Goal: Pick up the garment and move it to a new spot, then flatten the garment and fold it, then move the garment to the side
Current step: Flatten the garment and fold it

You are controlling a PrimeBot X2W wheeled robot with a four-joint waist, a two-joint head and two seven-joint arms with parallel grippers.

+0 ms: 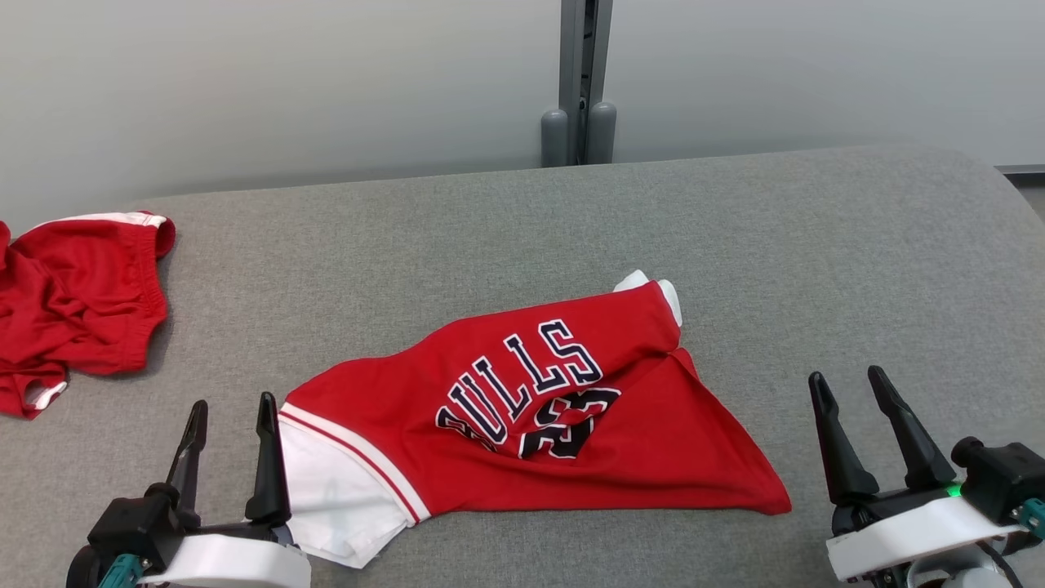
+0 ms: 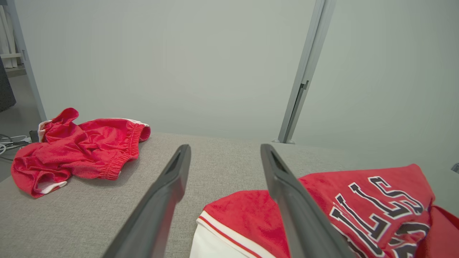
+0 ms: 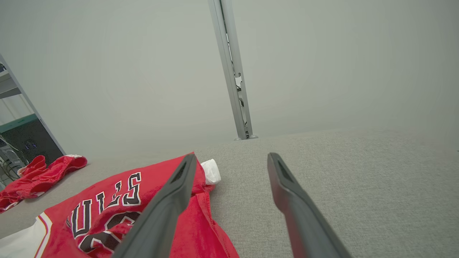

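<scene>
Rightward, grey surface (image 1: 857, 261) stretches wide past jersey (image 1: 669, 441) corner.

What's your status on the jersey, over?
Left tool open, empty, by the jersey. Right tool open, empty, to its right. Jersey rumpled, not flat, on grey cushion. Red shorts far left, apart.

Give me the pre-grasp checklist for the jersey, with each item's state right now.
1. left hand open, empty: ok.
2. right hand open, empty: ok.
3. jersey lies between the two hands: ok.
4. jersey flat: not ok, it is bunched and folded over itself.
5. red shorts apart from the jersey: ok.
6. bare grey surface beyond the jersey for a new spot: ok.
</scene>
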